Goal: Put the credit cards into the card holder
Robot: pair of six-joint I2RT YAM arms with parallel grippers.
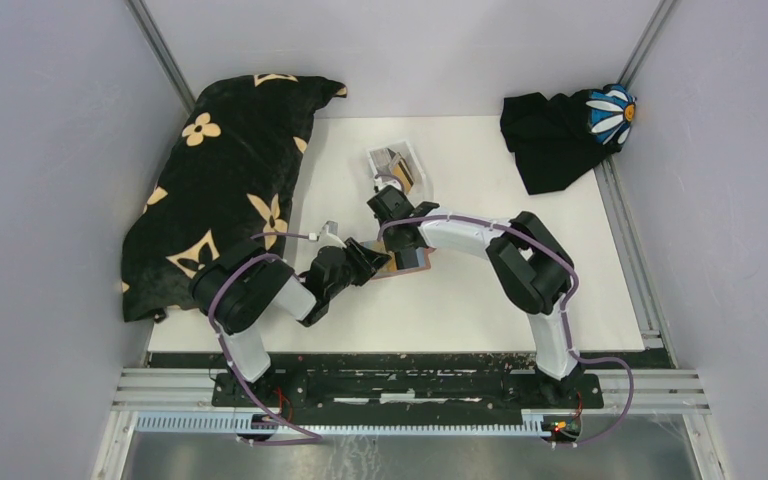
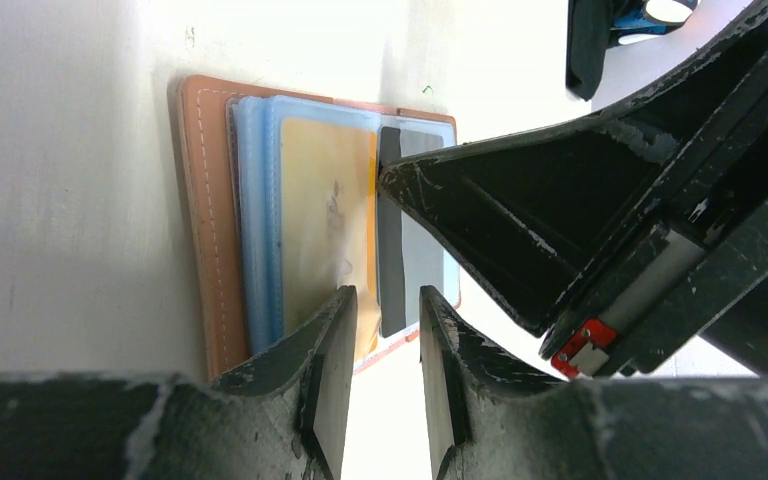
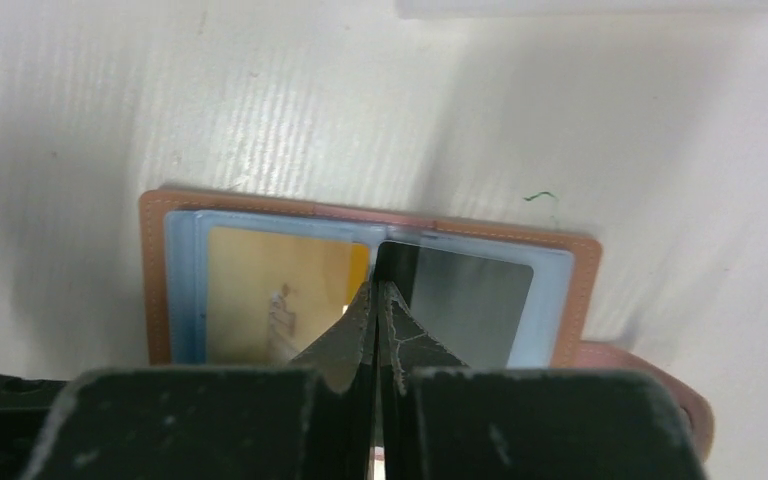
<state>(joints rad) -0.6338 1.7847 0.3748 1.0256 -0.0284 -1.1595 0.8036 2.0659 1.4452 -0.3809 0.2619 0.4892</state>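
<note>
Wrist views: gold card, grey card in card holder | overhead only: pillow

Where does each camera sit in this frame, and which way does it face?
Top external: above and behind the robot, looking down on the table; left arm and right arm show whole.
Left wrist: low over the table, facing the open card holder; the left fingers, parted, fill the bottom; the right fingers, shut, enter from the right.
Right wrist: looks down on the card holder; the right fingers at the bottom, tips at the fold.
Shared: both wrist views show the gold card and dark grey card in sleeves.
</note>
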